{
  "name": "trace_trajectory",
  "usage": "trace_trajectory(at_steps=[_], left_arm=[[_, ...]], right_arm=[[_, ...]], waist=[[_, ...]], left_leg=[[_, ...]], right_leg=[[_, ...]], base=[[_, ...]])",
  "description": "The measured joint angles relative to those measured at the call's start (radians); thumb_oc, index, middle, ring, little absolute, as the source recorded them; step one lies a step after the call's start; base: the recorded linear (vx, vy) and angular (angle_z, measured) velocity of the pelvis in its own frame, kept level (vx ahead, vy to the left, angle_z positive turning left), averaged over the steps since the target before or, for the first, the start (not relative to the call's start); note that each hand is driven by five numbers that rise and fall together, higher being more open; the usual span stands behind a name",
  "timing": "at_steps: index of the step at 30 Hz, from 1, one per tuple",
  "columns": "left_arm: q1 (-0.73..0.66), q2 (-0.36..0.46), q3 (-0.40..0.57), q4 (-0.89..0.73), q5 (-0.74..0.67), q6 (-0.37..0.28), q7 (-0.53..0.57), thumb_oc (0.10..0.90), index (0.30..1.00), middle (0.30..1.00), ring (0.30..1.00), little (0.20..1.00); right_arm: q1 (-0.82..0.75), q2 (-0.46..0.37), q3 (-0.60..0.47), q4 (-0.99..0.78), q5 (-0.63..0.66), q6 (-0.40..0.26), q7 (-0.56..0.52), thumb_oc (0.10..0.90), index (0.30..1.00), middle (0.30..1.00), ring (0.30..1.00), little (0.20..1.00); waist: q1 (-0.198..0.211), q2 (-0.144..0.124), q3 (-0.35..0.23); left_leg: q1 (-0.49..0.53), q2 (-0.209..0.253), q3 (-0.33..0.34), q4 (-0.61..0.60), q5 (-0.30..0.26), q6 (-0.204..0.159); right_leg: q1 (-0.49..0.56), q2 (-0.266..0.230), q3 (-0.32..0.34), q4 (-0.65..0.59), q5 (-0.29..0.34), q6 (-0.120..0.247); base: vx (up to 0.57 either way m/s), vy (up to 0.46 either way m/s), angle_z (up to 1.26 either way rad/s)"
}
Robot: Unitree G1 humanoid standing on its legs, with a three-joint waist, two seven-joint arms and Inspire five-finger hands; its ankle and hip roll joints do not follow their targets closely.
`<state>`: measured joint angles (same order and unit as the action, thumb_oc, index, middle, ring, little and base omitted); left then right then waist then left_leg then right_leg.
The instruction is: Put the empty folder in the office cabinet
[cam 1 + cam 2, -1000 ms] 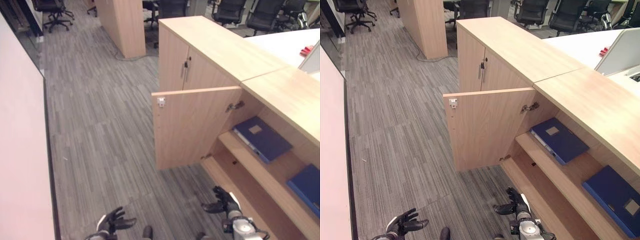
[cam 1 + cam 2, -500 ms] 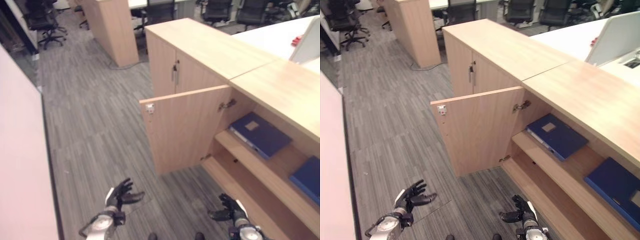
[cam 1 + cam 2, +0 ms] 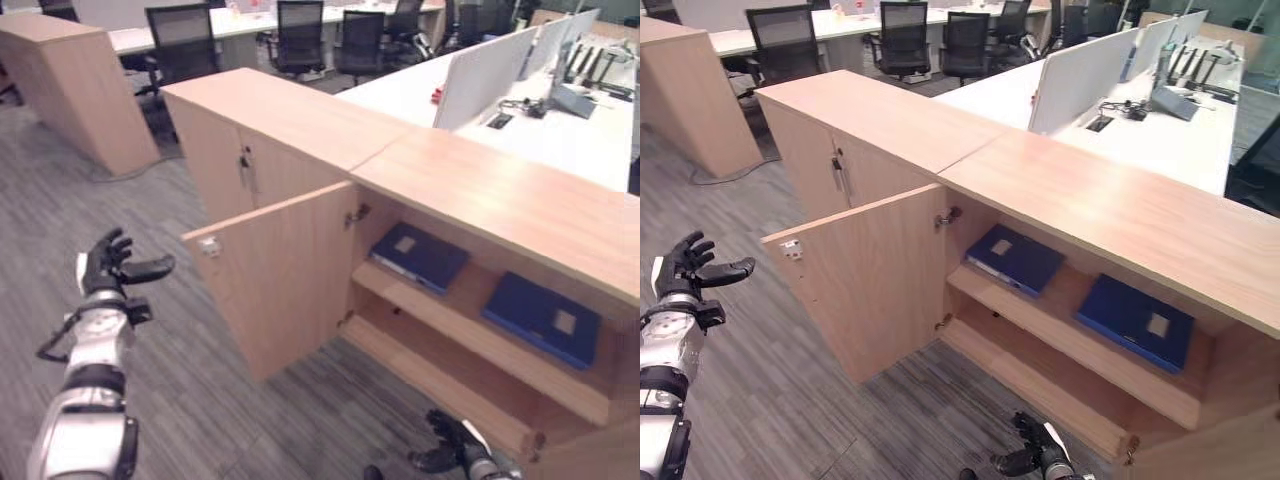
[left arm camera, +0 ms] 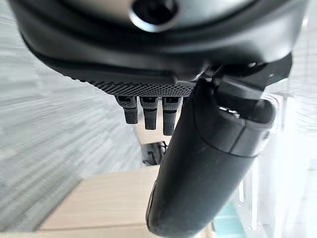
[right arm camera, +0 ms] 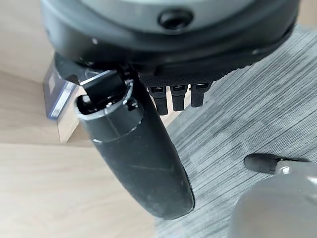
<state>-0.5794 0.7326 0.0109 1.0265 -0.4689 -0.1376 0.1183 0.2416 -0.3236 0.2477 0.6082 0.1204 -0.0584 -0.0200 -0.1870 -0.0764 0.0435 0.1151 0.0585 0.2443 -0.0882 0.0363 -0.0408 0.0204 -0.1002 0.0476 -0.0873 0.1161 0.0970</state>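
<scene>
Folders, two of them, lie flat on my cabinet's upper shelf (image 3: 470, 340): a dark blue folder (image 3: 420, 257) near the open door (image 3: 275, 285) and a second blue folder (image 3: 545, 318) further along; neither is in my grip. My left hand (image 3: 108, 265) has risen beside the door with fingers spread and empty, while my right hand (image 3: 448, 455) hangs low by the cabinet's base, relaxed and empty too; my view has swung right since a second ago. Placing looks done, and closing the door seems next.
</scene>
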Motion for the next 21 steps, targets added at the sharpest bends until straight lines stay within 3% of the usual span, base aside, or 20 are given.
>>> trace_trajectory(at_steps=[10,15,21], left_arm=[[-0.028,-0.014,-0.084,0.017,0.001,0.000,-0.023,0.800,0.900,0.900,0.900,0.900],[-0.030,-0.126,-0.131,0.016,-0.002,-0.003,-0.026,0.800,0.900,0.900,0.900,0.900],[0.000,-0.133,-0.155,-0.038,0.002,-0.003,-0.044,0.800,0.900,0.900,0.900,0.900]], right_arm=[[-0.010,0.000,-0.011,0.000,0.000,0.002,0.006,0.800,0.900,0.900,0.900,0.900],[-0.017,0.001,-0.014,0.000,-0.002,0.004,0.002,0.800,0.900,0.900,0.900,0.900],[-0.016,0.000,-0.015,0.000,-0.003,0.006,0.001,0.800,0.900,0.900,0.900,0.900]], waist=[[-0.006,-0.003,-0.003],[-0.003,-0.003,-0.003],[0.004,0.009,-0.003]], left_leg=[[0.006,-0.009,0.037,0.000,-0.009,0.008],[0.006,-0.010,0.039,0.000,-0.009,0.009],[-0.002,-0.010,0.020,0.000,-0.007,0.011]], right_leg=[[-0.011,-0.012,0.030,0.001,0.013,0.008],[-0.011,-0.016,0.029,0.000,0.005,0.015],[-0.009,-0.018,0.010,0.000,0.007,0.010]], base=[[-0.02,0.047,-0.10],[0.00,0.000,0.00],[-0.01,-0.006,0.09]])
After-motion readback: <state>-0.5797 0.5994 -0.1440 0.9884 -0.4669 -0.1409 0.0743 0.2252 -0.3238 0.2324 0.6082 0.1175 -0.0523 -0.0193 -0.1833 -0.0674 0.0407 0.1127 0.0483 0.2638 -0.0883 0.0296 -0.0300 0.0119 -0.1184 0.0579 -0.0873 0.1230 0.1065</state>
